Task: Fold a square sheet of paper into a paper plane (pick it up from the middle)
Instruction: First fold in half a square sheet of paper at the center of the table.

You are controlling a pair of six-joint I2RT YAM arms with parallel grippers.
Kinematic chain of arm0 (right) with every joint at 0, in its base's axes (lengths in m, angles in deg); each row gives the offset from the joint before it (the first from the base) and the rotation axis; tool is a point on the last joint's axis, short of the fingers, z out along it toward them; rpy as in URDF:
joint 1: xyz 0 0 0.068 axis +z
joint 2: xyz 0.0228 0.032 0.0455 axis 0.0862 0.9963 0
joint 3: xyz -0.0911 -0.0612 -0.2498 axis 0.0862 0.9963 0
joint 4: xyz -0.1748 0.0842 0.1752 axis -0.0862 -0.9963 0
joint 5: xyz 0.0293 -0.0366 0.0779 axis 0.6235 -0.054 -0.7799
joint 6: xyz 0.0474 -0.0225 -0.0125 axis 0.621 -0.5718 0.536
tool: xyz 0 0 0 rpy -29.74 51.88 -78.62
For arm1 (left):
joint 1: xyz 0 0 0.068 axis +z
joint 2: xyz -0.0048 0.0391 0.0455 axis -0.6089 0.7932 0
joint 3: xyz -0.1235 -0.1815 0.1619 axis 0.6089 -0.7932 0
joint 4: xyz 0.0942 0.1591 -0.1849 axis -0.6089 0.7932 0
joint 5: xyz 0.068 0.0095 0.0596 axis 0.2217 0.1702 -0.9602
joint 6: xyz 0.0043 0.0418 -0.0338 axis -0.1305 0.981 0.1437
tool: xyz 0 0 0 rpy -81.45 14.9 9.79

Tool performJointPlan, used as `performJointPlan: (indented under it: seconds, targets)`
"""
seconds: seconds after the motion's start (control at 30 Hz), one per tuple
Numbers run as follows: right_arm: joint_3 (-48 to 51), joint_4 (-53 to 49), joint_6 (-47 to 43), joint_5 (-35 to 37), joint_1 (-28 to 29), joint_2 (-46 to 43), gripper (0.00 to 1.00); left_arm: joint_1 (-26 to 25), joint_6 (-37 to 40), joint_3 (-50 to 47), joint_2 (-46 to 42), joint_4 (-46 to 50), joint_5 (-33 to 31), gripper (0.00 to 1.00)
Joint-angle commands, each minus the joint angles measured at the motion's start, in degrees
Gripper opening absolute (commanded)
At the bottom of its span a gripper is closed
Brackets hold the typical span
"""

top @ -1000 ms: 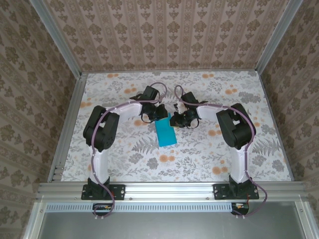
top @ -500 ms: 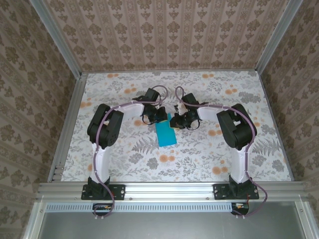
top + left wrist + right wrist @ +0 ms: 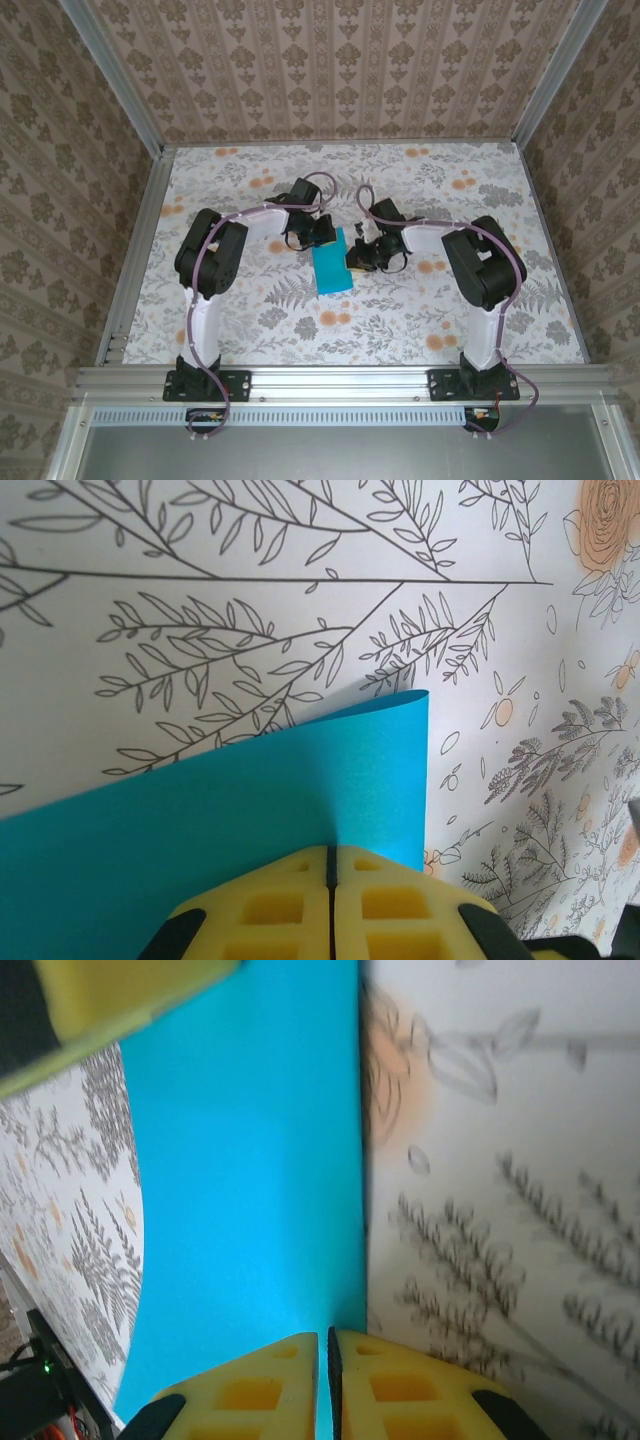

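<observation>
1. At the middle of the desk (image 3: 250, 300) sits the teal paper (image 3: 332, 268), a narrow rectangle from above.
2. Left hand (image 3: 330, 865) presses, shut, on top of the paper.
3. Right hand (image 3: 327, 1345) is at one edge, pads slightly apart.

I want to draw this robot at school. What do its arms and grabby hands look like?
The left arm and right arm are white tube-shaped links joined by chunky black joints, each on a black base. A thin purple cable loops along each. The left gripper and right gripper have yellow pads moulded with square pockets.
</observation>
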Motion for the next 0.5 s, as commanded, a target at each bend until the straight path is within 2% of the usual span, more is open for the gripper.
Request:
performJointPlan:
  seconds: [0.0, 0.3, 0.47]
  targets:
    - [2.92, -4.98, -0.01, -0.36, 1.40, -2.45, 0.13, 0.14, 0.40, -2.60, 2.87, 2.68, -4.58, 0.06]
    - [10.12, -4.40, 2.68, 1.22, 3.51, -5.79, 0.13, 0.14, 0.02, -3.44, 3.16, 2.19, -5.10, 0.06]
    - [11.01, -4.89, 2.96, 1.35, 4.33, -8.57, 0.13, 0.14, 0.24, -3.36, 3.14, 2.11, -4.93, 0.06]
